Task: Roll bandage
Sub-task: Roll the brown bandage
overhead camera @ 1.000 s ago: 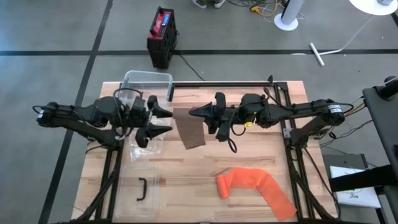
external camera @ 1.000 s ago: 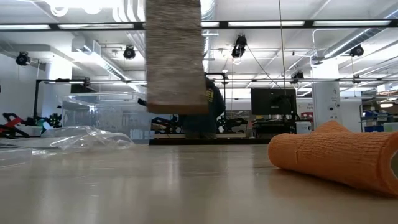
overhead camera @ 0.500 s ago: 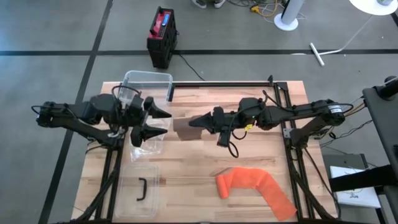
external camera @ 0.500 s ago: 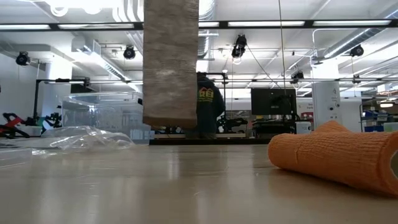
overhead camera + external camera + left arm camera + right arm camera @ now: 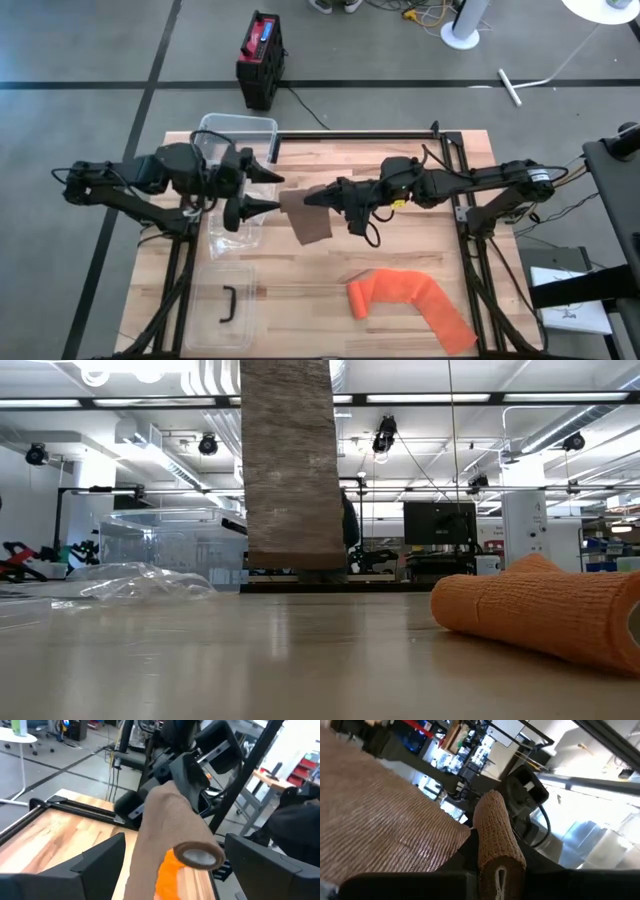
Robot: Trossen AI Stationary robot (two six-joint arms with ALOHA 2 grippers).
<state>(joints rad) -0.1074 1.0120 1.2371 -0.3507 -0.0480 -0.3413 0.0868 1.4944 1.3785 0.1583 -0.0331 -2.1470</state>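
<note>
The right gripper (image 5: 322,194) pinches the brown bandage (image 5: 307,215) at frame centre, its tail hanging; the left gripper (image 5: 262,193), spread, should close squarely on the roll.

Two dark, near-black jointed arms of slim tubular links and bulkier rounded joints. Left end effector (image 5: 258,192): two tapering, pointed black fingers (image 5: 95,857), matte and flat-sided. Right end effector (image 5: 318,195): likewise black, with looping black cables and perhaps a small yellow tag behind.
</note>
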